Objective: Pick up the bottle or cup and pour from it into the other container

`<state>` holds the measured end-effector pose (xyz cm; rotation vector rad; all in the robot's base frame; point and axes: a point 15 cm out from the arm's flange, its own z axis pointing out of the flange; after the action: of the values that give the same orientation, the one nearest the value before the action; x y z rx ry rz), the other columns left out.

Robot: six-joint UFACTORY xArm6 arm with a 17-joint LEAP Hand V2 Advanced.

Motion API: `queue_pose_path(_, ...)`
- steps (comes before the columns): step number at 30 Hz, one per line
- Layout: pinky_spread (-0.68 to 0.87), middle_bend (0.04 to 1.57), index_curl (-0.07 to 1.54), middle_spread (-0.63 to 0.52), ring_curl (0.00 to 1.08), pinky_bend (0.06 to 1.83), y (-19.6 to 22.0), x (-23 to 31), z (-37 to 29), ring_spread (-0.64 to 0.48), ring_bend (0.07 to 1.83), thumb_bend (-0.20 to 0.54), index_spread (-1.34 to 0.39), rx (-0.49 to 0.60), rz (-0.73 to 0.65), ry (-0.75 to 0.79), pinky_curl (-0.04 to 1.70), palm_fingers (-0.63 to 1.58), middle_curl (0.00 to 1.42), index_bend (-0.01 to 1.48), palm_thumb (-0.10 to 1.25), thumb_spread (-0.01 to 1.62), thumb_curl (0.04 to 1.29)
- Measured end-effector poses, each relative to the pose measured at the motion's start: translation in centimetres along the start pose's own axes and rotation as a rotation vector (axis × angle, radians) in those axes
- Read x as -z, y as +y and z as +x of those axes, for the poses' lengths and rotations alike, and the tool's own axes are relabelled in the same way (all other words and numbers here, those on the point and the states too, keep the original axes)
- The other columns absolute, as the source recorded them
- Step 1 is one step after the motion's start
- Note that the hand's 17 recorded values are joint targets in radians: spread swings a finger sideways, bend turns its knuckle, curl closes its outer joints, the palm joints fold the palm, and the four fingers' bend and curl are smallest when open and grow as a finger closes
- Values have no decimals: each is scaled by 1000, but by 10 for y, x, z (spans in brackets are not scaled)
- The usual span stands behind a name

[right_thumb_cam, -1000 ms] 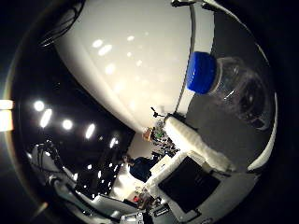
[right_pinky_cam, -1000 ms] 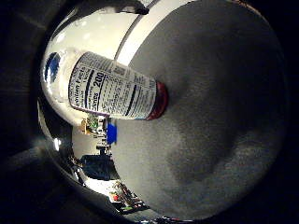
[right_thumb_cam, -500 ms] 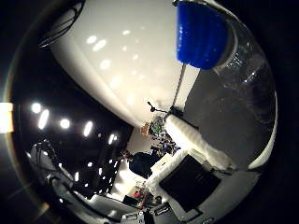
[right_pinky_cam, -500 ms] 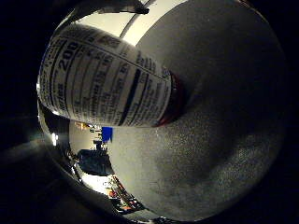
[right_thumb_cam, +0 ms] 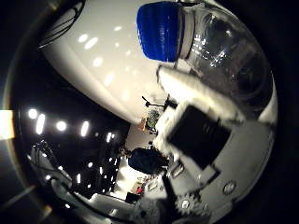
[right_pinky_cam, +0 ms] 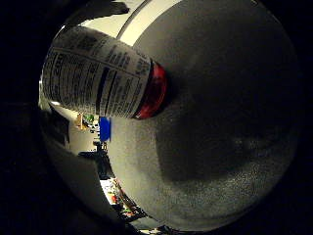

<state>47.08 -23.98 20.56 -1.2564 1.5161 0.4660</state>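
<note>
A clear plastic bottle (right_pinky_cam: 98,73) with a white printed label and a red band at its base stands on a grey table (right_pinky_cam: 230,127) in the little finger side palm view, close to the palm. The thumb side palm view shows its blue cap (right_thumb_cam: 161,30) and clear shoulder. My hand (right_thumb_cam: 201,140), white and black, reaches in there; one finger (right_thumb_cam: 177,79) curls up against the bottle just below the cap. Another finger shows, dark, at the top left of the little finger side palm view.
A small blue object (right_pinky_cam: 105,128) and room clutter lie beyond the table's far edge. A white curved surface (right_thumb_cam: 103,65) and bright ceiling lights (right_thumb_cam: 61,124) fill the rest of the thumb side view.
The bottle has come closer to the palm, then shifted toward the view's edge. The white finger has curled up from below and closed against the bottle below the cap.
</note>
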Motion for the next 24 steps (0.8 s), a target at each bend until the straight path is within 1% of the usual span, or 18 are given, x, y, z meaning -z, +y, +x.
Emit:
queue_pose_path(2,-338,791,496,-93,383,1187,1,-1,-1,-124,1079,-16,-271,1,-11,4,96,1285,553,407,849,971,468)
queue_pose_path(3,-351,859,540,-87,399,1212,1,-1,-2,-127,1096,-15,-267,2,-13,3,126,1343,574,502,865,956,478)
queue_pose_path(4,-354,909,569,-81,413,1228,1,-1,-4,-128,1120,-17,-262,5,-17,5,146,1352,589,558,878,943,486)
queue_pose_path(5,-341,980,620,-76,434,1268,1,-3,-6,-131,1153,-15,-254,5,-23,5,184,1351,609,664,901,925,499)
queue_pose_path(7,-312,1022,676,-70,468,1333,0,-5,-10,-145,1214,-16,-241,6,-28,4,239,1314,618,784,929,902,517)
queue_pose_path(8,-284,1123,715,-76,494,1383,-1,-7,-12,-158,1248,-10,-234,10,-31,2,283,1298,646,875,972,890,533)
queue_pose_path(11,-244,1230,768,-90,541,1464,-4,-11,-21,-181,1317,-7,-225,27,-41,3,346,1225,683,997,1037,847,579)
queue_pose_path(15,-212,1329,819,-104,603,1539,-8,-7,-33,-200,1372,-6,-213,52,-39,15,425,1134,718,1098,1114,749,666)
queue_pose_path(20,-197,1391,851,-106,674,1521,-12,-7,-63,-211,1376,-16,-206,126,-86,68,491,1085,732,1157,1146,506,779)
queue_pose_path(24,-200,1405,861,-103,713,1487,-10,-16,-92,-216,1374,-15,-204,182,-134,104,528,1078,736,1177,1162,377,833)
